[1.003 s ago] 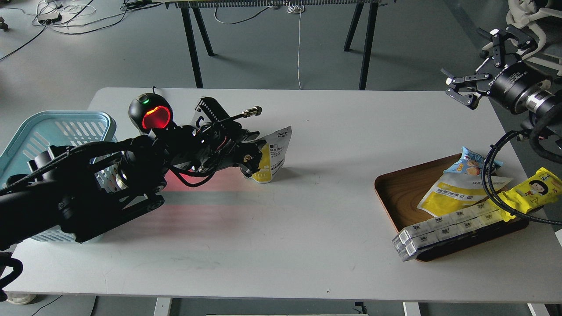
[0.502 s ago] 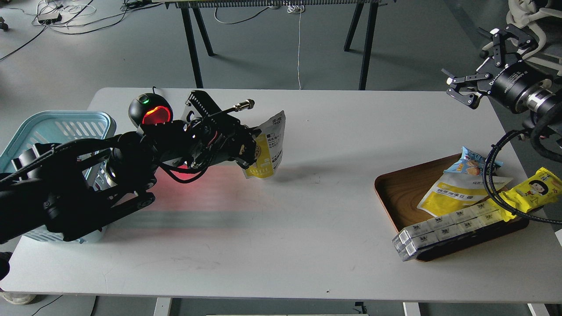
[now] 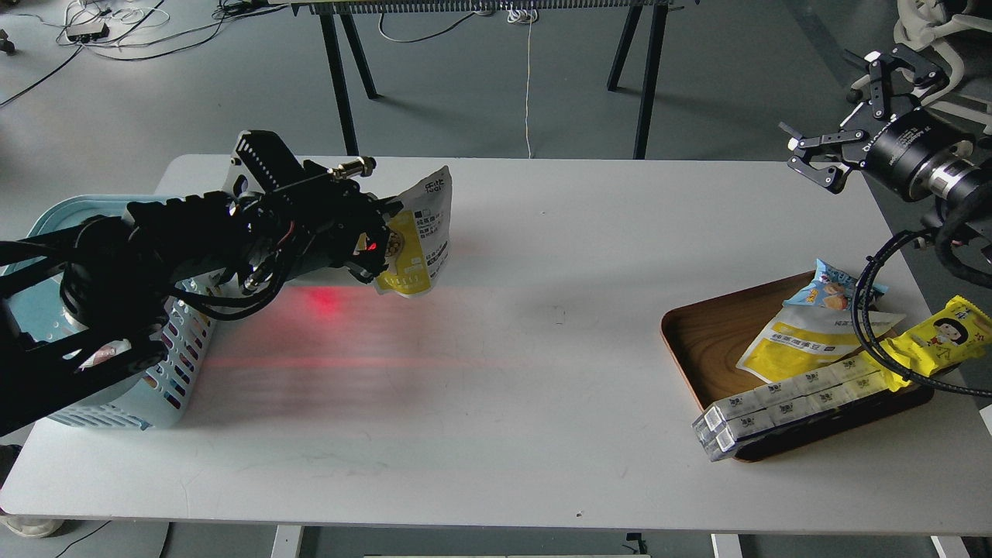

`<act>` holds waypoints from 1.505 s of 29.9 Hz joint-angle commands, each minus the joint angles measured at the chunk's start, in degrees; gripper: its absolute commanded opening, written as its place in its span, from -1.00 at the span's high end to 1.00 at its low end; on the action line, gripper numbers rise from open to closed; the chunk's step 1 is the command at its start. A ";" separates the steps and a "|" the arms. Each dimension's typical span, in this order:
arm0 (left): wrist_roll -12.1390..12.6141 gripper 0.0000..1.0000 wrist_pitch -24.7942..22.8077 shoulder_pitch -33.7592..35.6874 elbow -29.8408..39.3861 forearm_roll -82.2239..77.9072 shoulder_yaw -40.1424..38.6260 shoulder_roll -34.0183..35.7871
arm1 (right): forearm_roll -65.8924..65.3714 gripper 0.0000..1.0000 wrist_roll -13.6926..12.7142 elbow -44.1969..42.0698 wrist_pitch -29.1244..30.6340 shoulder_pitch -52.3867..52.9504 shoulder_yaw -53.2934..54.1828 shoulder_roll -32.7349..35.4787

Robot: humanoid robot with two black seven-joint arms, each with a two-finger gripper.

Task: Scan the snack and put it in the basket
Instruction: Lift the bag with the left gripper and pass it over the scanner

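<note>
My left claw (image 3: 381,249) is pinching the snack (image 3: 418,236) by its left edge — the pouch hangs tilted above the desk (image 3: 496,372), clear of the surface, with a red glow on the desk just beneath the claw. The basket (image 3: 167,364) sits back along my left arm, behind the claw and partly hidden by the arm. My right claw (image 3: 841,124) hovers well apart, far off to the right — fingers spread, gripping nothing, with the wooden tray (image 3: 697,349) of other packets below it.
</note>
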State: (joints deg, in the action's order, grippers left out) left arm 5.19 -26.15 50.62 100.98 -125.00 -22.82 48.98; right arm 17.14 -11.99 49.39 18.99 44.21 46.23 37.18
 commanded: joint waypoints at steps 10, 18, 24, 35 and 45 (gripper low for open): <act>-1.50 1.00 0.48 -0.08 0.01 0.00 -0.03 3.22 | -0.26 -0.94 -0.05 0.00 0.00 0.09 0.00 0.08; -1.59 1.00 0.31 -0.08 0.10 0.00 0.06 4.36 | -0.53 -0.94 -0.05 0.00 0.00 0.18 0.00 0.08; -3.08 1.00 -0.31 -0.08 0.01 0.00 0.24 6.56 | -0.53 -0.94 -0.05 -0.08 0.00 0.09 0.00 0.08; -3.79 1.00 -0.05 0.18 0.01 0.00 0.24 7.44 | -0.53 -0.94 -0.05 -0.08 0.00 0.09 0.09 0.00; -3.52 1.00 -1.45 2.73 0.10 0.00 0.06 4.90 | -0.53 -0.94 -0.05 -0.08 0.00 0.09 0.09 0.00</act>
State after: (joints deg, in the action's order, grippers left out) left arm 1.50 -26.74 52.73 101.04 -125.00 -22.68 55.07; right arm 16.61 -11.98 49.31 18.98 44.29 46.28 37.18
